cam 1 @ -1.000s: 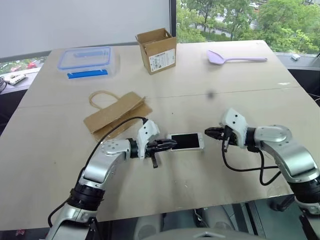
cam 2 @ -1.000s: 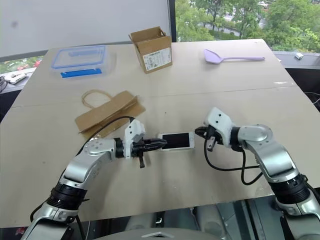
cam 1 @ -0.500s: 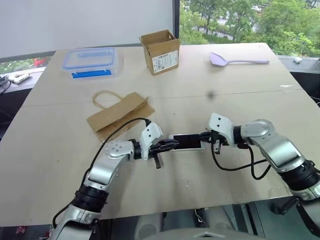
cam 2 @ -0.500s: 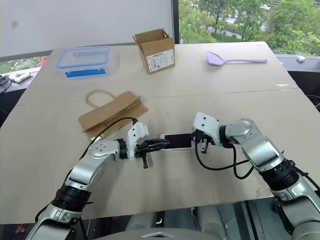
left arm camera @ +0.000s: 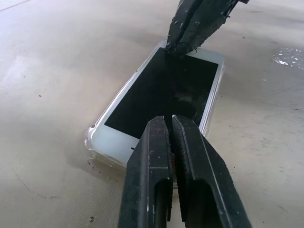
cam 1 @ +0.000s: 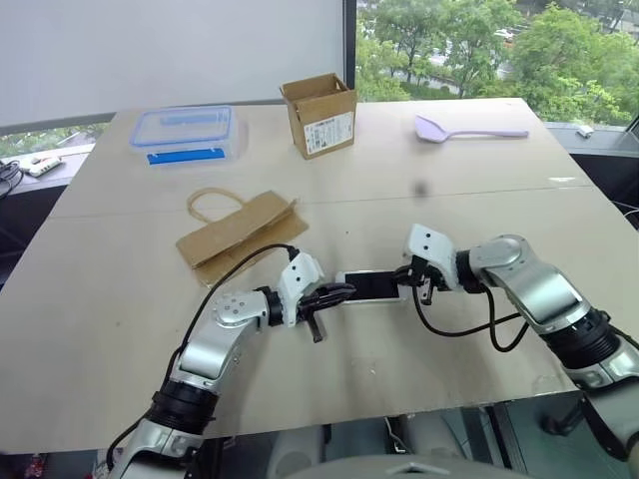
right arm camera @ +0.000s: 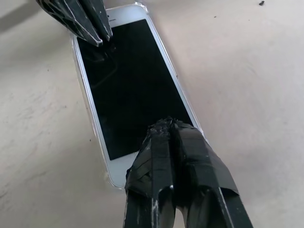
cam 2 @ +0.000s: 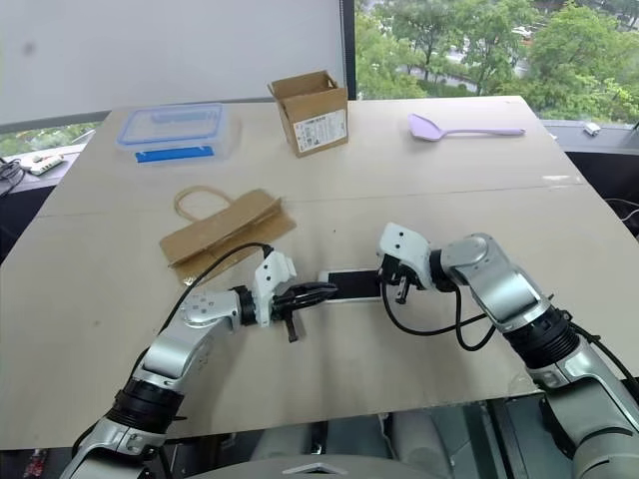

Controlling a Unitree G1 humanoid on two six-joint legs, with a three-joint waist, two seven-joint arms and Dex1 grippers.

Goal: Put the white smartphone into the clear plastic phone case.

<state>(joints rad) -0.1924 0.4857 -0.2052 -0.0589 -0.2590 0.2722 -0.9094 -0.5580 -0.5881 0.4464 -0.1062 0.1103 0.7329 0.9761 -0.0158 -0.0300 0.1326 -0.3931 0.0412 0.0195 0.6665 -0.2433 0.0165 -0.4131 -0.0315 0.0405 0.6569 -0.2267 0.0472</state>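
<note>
The white smartphone (cam 1: 371, 287) lies flat, screen up, in the middle of the table. The clear plastic phone case (left arm camera: 91, 138) shows as a glinting rim around the phone's edges and corners. My left gripper (cam 1: 344, 291) is shut, its tip resting on the phone's left end, over the screen's edge. From the other side my right gripper (cam 1: 407, 282) is shut too, its tip down on the phone's right end. In the left wrist view the shut left gripper (left arm camera: 170, 118) points at the screen (left arm camera: 161, 92). The right gripper (right arm camera: 167, 122) touches the black screen in its own wrist view.
A brown paper bag (cam 1: 240, 232) lies behind my left arm. At the back stand a clear food box with a blue-rimmed lid (cam 1: 185, 133) and an open cardboard box (cam 1: 321, 115). A purple spoon (cam 1: 464, 128) lies at the back right.
My right gripper has come down and leftwards from beside the phone onto its right end. The left gripper has stayed at the left end. The head camera has shifted.
</note>
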